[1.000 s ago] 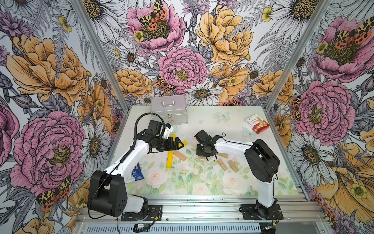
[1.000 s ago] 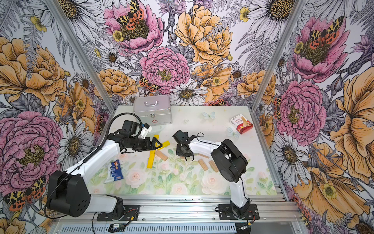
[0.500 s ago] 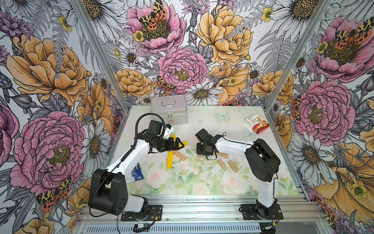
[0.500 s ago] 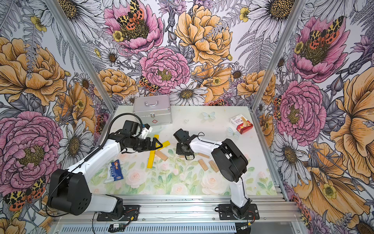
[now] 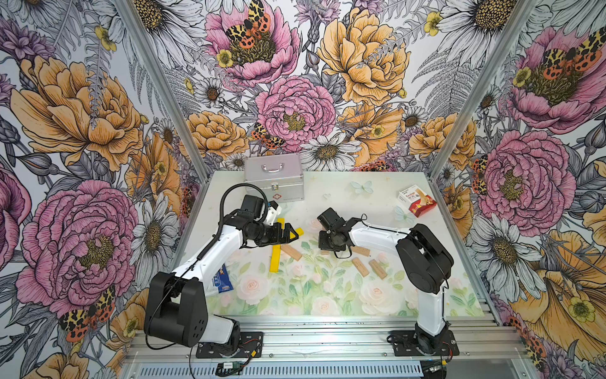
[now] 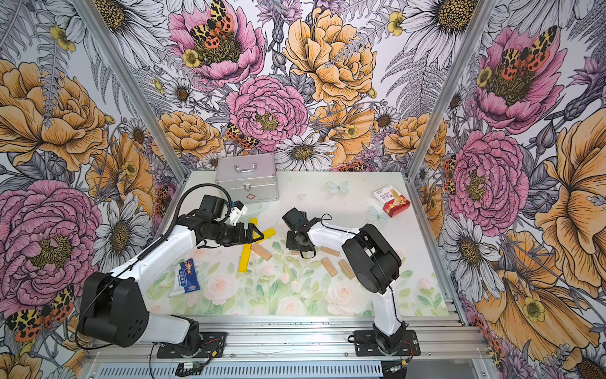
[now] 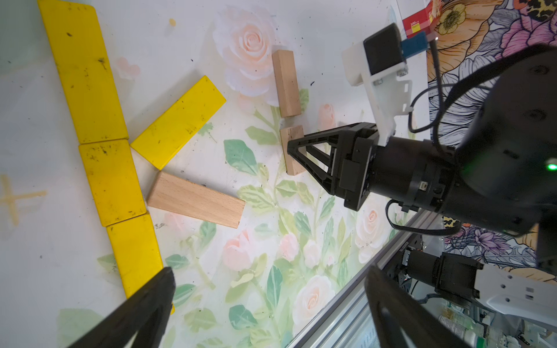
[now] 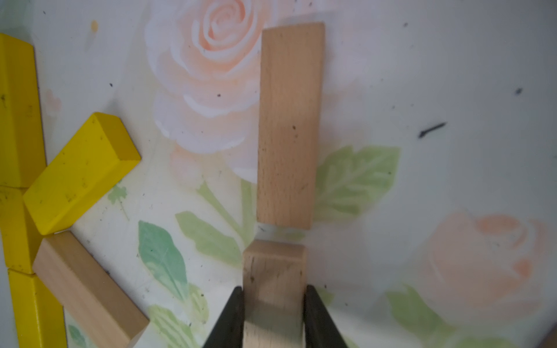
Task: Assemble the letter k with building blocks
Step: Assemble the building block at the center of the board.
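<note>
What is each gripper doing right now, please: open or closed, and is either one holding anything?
Left gripper: open, holding nothing.
Right gripper: shut on a pale wood block.

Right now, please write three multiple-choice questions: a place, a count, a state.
1. Where does the silver case stand?
A. at the back of the table
B. at the front edge
C. in the middle
2. How many yellow blocks lie end to end in one line?
A. two
B. three
C. five
3. The right gripper is:
A. open and empty
B. shut on a yellow block
C. shut on a pale wood block
Answers: 1 A, it sits at the far edge. 2 B, three lie in a row. 3 C, wood shows between its jaws.
</note>
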Controlling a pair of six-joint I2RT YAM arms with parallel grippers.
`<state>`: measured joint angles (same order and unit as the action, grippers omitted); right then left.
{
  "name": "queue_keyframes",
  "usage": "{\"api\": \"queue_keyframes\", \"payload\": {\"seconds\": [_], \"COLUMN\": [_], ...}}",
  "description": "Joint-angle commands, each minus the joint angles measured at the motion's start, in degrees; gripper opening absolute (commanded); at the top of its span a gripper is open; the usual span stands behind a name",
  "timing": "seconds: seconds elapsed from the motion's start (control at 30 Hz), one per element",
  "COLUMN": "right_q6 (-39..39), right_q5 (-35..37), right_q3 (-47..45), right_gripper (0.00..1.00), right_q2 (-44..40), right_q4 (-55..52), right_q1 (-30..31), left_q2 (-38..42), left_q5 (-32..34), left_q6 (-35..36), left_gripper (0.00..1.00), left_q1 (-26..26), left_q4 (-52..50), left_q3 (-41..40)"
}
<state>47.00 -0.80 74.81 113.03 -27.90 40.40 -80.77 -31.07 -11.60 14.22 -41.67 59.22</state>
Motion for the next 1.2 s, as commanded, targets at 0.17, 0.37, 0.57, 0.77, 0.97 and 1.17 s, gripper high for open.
{"api": "queue_keyframes", "payload": {"seconds": [0.17, 0.37, 0.57, 0.77, 0.97, 1.17], "right_q6": [-0.1, -0.2, -0.6, -0.9, -1.1, -0.8], "right_q5": [-0.5, -0.3, -0.4, -0.5, -0.8, -0.8], "right_q3": [-0.1, -0.2, 0.2, 0.8, 1.1, 1.1], "right_gripper": [0.11, 0.11, 0.10, 0.10, 0.10, 0.10], "right_q2": [1.8, 1.8, 2.0, 2.4, 2.7, 2.9], "right_q4": [0.3, 0.3, 0.3, 0.2, 0.3, 0.2], "right_q1": [-0.7, -1.1, -1.5, -1.6, -1.8, -1.7], "left_q2": [-0.4, -0.4, -0.6, -0.6, -0.6, -0.7], "left_q5": [-1.7, -1.8, -1.9, -2.0, -2.0, -2.2], "left_q6": [0.2, 0.2, 0.2, 0.1, 0.1, 0.1], "left_gripper": [0.99, 0.99, 0.99, 0.99, 0.99, 0.99], "left_q1": [-0.9, -1.0, -0.9, -1.0, -1.0, -0.9], "left_q4": [1.2, 1.2, 1.2, 1.2, 1.2, 1.2], "left_q3": [0.0, 0.1, 0.1, 0.1, 0.2, 0.2]}}
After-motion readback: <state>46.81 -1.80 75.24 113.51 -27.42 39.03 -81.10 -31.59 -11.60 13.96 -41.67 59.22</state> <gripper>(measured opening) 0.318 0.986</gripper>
